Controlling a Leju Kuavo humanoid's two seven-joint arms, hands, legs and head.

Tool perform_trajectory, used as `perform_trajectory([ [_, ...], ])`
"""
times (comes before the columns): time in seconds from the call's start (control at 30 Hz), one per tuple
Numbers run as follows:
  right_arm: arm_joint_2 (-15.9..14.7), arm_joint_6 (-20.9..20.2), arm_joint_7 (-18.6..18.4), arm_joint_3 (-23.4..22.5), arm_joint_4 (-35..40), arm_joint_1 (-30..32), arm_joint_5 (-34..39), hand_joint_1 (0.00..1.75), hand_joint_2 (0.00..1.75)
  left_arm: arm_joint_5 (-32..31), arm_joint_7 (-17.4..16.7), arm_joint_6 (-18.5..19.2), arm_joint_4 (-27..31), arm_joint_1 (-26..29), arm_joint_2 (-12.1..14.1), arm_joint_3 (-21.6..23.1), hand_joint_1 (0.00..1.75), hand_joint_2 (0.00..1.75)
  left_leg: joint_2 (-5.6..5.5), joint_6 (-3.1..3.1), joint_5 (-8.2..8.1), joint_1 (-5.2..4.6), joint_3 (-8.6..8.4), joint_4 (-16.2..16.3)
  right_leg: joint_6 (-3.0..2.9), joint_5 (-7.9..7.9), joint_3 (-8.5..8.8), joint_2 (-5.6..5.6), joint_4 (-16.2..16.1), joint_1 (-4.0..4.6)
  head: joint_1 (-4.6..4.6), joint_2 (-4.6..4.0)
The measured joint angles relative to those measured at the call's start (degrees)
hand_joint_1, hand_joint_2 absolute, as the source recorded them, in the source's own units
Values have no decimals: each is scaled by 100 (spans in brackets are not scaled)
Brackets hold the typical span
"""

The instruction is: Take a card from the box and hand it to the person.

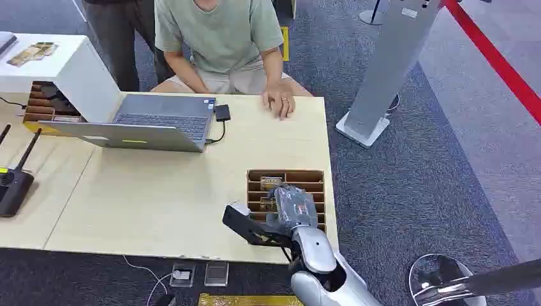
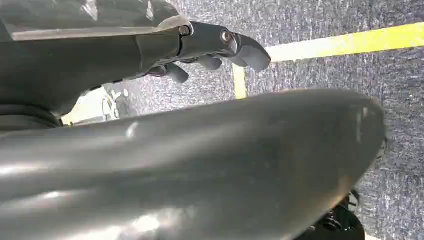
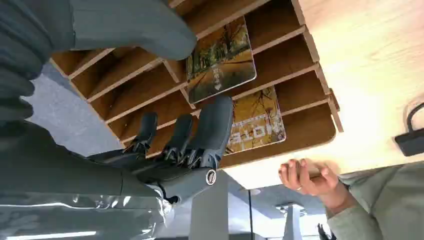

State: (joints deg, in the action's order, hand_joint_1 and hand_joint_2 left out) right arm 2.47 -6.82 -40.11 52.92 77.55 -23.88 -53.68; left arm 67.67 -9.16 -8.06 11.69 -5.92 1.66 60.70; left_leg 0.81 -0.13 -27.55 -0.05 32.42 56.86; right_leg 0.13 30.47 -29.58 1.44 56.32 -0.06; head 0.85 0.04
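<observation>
While the right hand (image 3: 165,145) hovers over the box (image 1: 285,176), fingers (image 3: 216,122) apart, holding nothing | card (image 3: 220,59) between thumb and fingers, second card (image 3: 256,120) just beyond fingertips | dividers flank both | person's hand (image 1: 279,102) beyond box, bare tabletop between | laptop (image 1: 147,121) well aside | left hand (image 2: 220,47) apparently curled, grip unclear

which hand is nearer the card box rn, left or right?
Right. The right hand is over the card box, fingers reaching into its slots. The left hand hangs over the carpet, away from the box.
</observation>
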Motion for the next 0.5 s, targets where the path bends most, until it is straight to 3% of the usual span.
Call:
perform_trajectory([
  [0.07,0,0,0,2,-11,4,0,84,175,-2,0,0,0,0,0,0,0,0,0,0,0,0,0,0,0,0,0,0,0,0,0,0],
  [0.5,-4,28,0,0,-105,8,63,79,175,-61,-2,0,0,0,-4,15,0,0,0,0,0,0,0,0,0,0,0,0,0,0,0,-2],
])
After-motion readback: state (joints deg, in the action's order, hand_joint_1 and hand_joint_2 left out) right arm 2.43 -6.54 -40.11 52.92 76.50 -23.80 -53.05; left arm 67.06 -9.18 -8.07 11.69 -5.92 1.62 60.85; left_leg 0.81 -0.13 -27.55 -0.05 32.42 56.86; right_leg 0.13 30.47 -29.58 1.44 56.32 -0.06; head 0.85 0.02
